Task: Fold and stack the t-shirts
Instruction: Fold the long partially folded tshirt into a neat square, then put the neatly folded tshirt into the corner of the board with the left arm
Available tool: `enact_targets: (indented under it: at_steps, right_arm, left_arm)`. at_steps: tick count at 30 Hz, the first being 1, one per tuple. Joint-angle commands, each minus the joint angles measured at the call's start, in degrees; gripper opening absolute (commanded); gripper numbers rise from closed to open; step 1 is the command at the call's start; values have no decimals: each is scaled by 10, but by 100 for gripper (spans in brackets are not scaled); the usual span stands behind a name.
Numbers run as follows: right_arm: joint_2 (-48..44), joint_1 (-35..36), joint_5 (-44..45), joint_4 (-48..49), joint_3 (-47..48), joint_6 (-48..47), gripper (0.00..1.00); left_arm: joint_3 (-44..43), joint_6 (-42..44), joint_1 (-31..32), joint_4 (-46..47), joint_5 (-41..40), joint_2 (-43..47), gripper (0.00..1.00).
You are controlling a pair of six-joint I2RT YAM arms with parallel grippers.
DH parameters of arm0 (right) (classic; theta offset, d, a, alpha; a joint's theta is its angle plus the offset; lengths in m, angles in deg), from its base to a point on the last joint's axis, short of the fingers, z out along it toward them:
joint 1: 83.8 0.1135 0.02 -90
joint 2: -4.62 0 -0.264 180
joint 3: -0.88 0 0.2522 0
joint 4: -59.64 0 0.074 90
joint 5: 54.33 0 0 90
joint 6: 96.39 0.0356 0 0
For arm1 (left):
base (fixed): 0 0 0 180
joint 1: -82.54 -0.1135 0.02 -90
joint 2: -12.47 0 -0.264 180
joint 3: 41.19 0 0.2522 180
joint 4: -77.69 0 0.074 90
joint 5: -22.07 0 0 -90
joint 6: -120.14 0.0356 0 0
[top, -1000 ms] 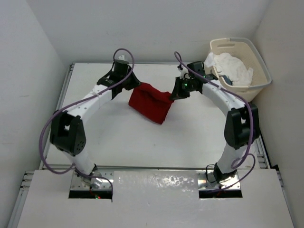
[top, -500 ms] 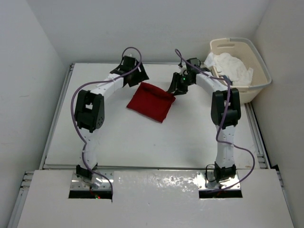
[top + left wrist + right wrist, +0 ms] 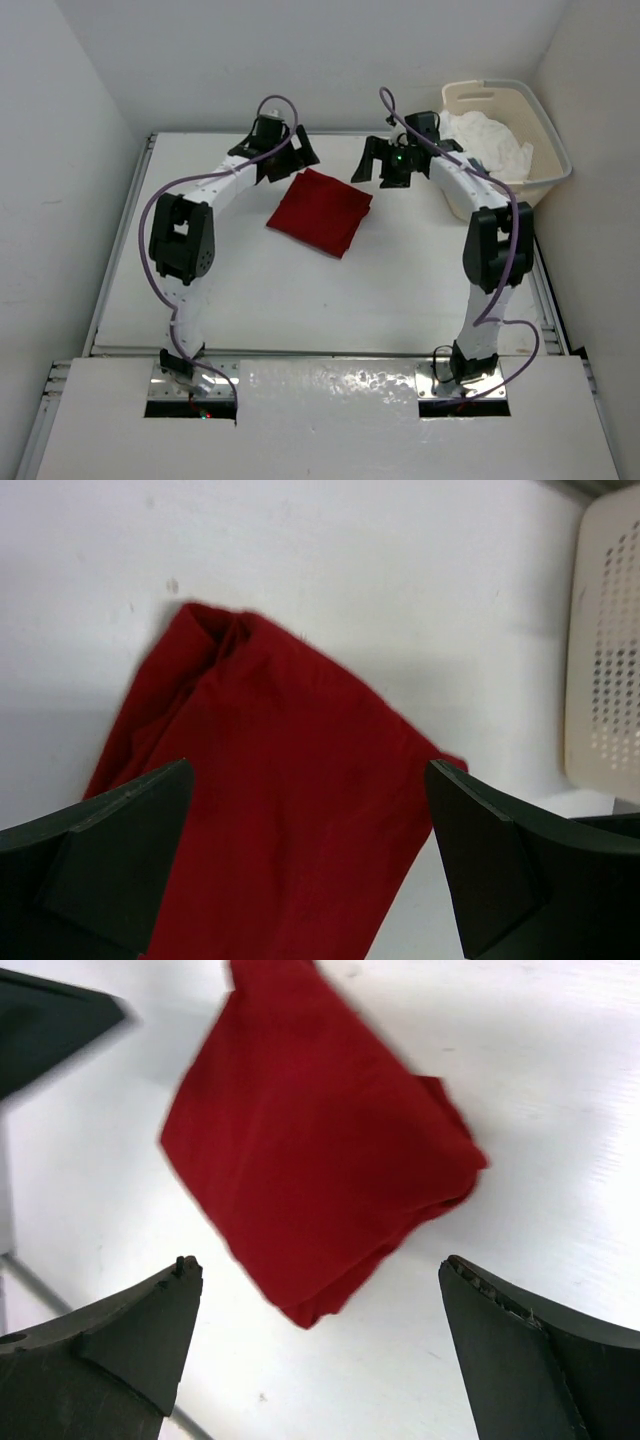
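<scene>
A: How much of the task can be counted as done?

B: One shirt only, as it seems; the red shirt [image 3: 320, 213] is seen lying on the surface [image 3: 250, 290] as a flat folded square, between the two arms; no stack is formed yet.

A: Is it held by anything?

B: No; the left hand [image 3: 293, 160] is spread wide and empty, just beside the far left edge of the cloth; the right hand [image 3: 383, 168] is spread wide as well, near the far right corner; in both wrist views the shirt is seen lower than the fingers and is not touched.

A: What is left to do?

B: The white shirt [image 3: 488, 142] is seen crumpled in the basket [image 3: 548, 125] at the far right; it must be taken out, folded and laid on the red one; no other shirt can be made out with certainty. One corner of the red fold looks a little bunched; perhaps it should be smoothed first.
</scene>
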Motion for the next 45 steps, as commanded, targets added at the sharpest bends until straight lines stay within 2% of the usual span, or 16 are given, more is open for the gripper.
enact_targets:
  at_steps: [1,3,7,12,18,22,24,25,30,35,37,41,44,45]
  right_arm:
    - [-20,12,-55,77,-45,18,99]
    - [-11,17,-103,141,-72,61,99]
    - [41,19,-103,170,-48,86,99]
    - [135,19,-78,191,8,112,99]
    - [198,18,-50,175,57,104,99]
    - [207,18,-60,116,118,78,99]
    - [185,19,-72,106,118,53,99]
    - [149,19,-78,100,107,42,99]
    - [4,19,-68,110,-52,-19,99]
    - [-124,18,-21,127,-219,-35,99]
    - [-155,18,-4,123,-248,-43,99]
    - [-218,18,25,91,-284,-65,99]
    - [-241,18,36,71,-288,-75,99]
    - [-245,18,38,64,-289,-75,99]
  left_arm:
    - [47,4,21,33,34,35,100]
    - [74,2,26,48,45,41,100]
    - [153,-18,31,87,73,41,100]
    - [177,-18,31,74,54,19,100]
    - [221,-21,31,79,39,42,99]
    - [232,-14,34,73,26,92,95]
    - [220,-2,34,59,14,109,95]
    - [197,16,34,51,2,115,99]
    - [141,82,30,15,-58,130,100]
    - [88,154,5,-29,-45,58,100]
    - [65,178,-3,-43,-30,31,100]
    - [74,229,-8,-39,-36,13,99]
    - [75,242,-19,-38,-44,-7,91]
    - [68,242,-23,-39,-41,-15,85]
